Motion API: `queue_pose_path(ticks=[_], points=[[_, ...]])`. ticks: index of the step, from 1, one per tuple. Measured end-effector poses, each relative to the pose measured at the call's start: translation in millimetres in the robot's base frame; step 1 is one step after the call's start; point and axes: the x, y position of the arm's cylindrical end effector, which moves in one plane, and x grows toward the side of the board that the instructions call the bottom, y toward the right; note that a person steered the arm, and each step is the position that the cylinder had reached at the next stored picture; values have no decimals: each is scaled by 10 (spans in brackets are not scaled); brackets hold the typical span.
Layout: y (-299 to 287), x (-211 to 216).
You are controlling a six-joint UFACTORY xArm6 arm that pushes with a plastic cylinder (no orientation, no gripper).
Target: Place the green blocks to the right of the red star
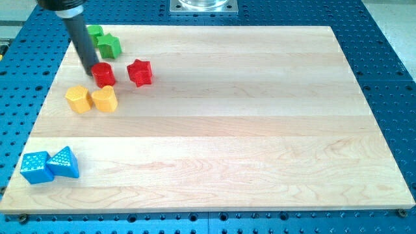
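The red star lies near the view's top left. Two green blocks sit up and left of it: a green star and a smaller green block, partly hidden behind the rod. My tip rests on the board just left of a red cylinder, close to or touching it, below the green blocks. The red cylinder lies just left of the red star.
Two yellow blocks sit side by side below the red cylinder. Two blue blocks lie at the view's bottom left. The wooden board rests on a blue perforated table.
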Motion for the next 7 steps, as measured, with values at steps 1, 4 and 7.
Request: queue_pose_path(ticks=[1, 4, 7], points=[[-137, -184], [1038, -694], [1993, -629]])
